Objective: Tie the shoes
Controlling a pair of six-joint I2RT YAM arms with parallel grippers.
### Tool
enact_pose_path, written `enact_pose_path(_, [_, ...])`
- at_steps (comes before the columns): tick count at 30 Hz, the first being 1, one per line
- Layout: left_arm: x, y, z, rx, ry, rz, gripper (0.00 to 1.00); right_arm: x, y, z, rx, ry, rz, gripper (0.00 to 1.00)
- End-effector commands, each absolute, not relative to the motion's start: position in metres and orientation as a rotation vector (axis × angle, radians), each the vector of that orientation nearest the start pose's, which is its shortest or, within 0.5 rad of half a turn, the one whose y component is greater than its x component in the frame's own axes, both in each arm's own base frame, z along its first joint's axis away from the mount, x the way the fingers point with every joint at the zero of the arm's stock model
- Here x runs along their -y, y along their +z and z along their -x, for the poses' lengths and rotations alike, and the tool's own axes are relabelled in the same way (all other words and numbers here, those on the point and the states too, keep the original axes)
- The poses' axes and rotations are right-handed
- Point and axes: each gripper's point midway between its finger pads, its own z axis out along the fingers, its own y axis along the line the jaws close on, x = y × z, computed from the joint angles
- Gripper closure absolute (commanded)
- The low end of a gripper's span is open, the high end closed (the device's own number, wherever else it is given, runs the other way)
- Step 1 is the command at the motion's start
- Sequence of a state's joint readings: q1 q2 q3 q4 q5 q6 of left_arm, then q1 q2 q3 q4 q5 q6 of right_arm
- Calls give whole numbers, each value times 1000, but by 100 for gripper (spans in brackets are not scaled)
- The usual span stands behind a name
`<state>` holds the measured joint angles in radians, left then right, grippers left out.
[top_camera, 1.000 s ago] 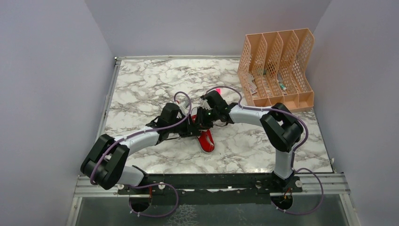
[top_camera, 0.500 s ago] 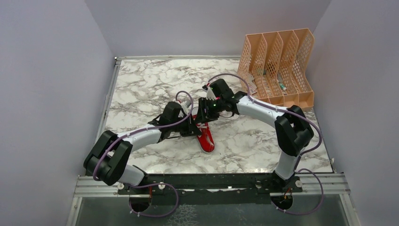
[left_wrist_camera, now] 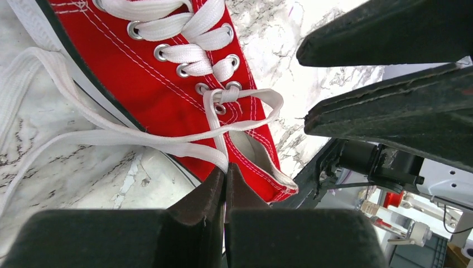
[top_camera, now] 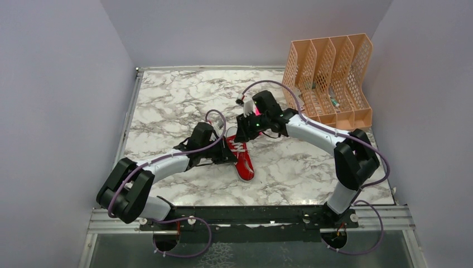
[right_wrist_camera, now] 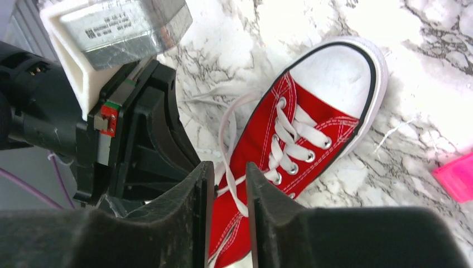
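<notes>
Swung right fingers (right_wrist_camera: 184,223) back, far of the sneaker (top_camera: 244,161).
Pinching lace (left_wrist_camera: 167,146) shut in left fingers (left_wrist_camera: 195,206); can't tell on right. Pull slow, keep it taut.

Overhead view, wrist views (close) — all share sneaker (top_camera: 241,158).

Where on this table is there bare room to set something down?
The far-left marble tabletop, between the back wall and the left arm, is bare. So is the near-right stretch between the red canvas sneaker and the right arm's base. Crowded: mid-table, where the left gripper and right gripper meet over the sneaker, and by the peach mesh file organizer.
</notes>
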<state>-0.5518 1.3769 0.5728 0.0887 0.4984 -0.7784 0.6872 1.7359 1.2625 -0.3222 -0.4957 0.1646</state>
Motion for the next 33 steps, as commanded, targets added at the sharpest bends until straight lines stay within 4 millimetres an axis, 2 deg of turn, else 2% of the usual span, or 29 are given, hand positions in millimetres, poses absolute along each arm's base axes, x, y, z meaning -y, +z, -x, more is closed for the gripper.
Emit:
enact_pose_path(1, [265, 78, -218, -2481, -1236, 3, 97, -364, 128, -295, -2260, 1043, 790, 72])
enact_pose_path(4, [266, 78, -216, -2476, -1251, -11, 97, -368, 115, -307, -2345, 1039, 592, 84])
enact_pose_path(7, [267, 82, -216, -2458, -1269, -19, 97, -384, 95, -297, -2412, 1114, 612, 90])
enact_pose_path(10, [271, 85, -219, -2446, -1288, -45, 97, -398, 81, -278, -2454, 1124, 702, 93])
enact_pose_path(13, [275, 90, -223, -2428, -1301, -79, 97, -408, 76, -256, -2477, 1215, 748, 95])
enact_pose_path(17, [277, 93, -226, -2419, -1291, -124, 98, -408, 78, -234, -2528, 1350, 767, 97])
enact_pose_path(20, [279, 92, -226, -2424, -1292, -148, 98, -408, 86, -225, -2550, 1404, 803, 97])
enact_pose_path(25, [281, 95, -228, -2416, -1301, -179, 99, -400, 74, -226, -2665, 1306, 854, 95])
enact_pose_path(27, [282, 98, -228, -2410, -1304, -187, 99, -398, 80, -236, -2662, 1284, 805, 93])
enact_pose_path(30, [282, 100, -227, -2406, -1315, -189, 99, -396, 106, -254, -2649, 1369, 665, 88])
enact_pose_path(33, [278, 95, -228, -2438, -1298, -156, 100, -384, 141, -280, -2563, 1339, 579, 73])
